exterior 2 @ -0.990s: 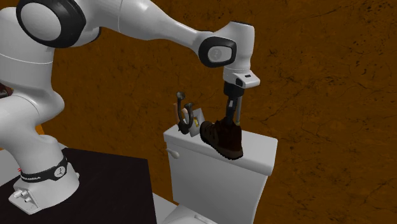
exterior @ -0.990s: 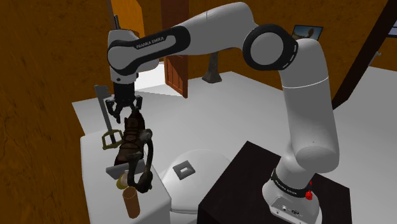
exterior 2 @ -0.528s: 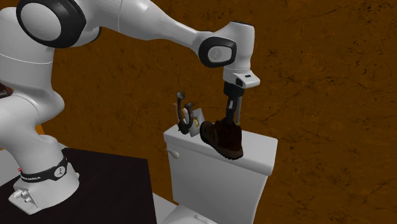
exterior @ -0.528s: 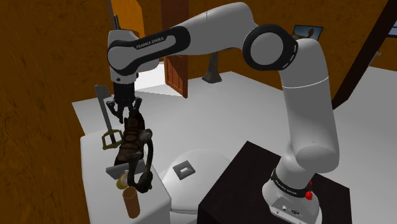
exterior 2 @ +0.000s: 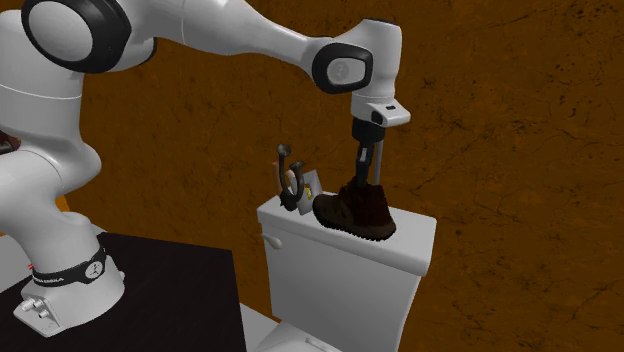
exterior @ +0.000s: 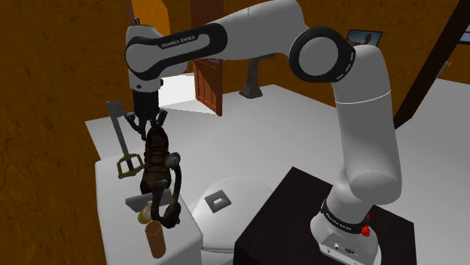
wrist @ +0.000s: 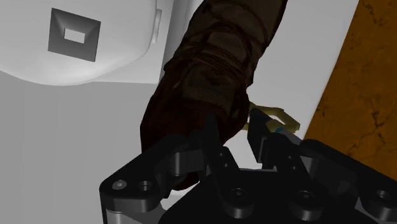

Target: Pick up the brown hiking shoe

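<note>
The brown hiking shoe (exterior: 157, 159) sits nearly level over the white toilet tank (exterior: 111, 197), its collar clasped by my black gripper (exterior: 148, 125). From the second exterior view the shoe (exterior 2: 354, 209) lies nearly level just over the tank lid (exterior 2: 415, 232), with the gripper (exterior 2: 363, 178) shut on its heel end. In the wrist view the fingers (wrist: 213, 137) pinch the shoe's (wrist: 213, 70) upper rim. Whether the sole still touches the lid is unclear.
On the tank lid are a yellow-handled tool (exterior: 123, 153), a dark looped object (exterior: 173, 197) and a brown cylinder (exterior: 154, 239). A grey curved object (exterior 2: 290, 180) stands by the brown wall (exterior 2: 500, 140). The toilet lid (exterior: 226, 202) and the black stand (exterior: 301, 218) lie below.
The gripper has risen with the shoe in it. The shoe has swung from heel-down toward level in the second exterior view and sits slightly higher over the lid.
</note>
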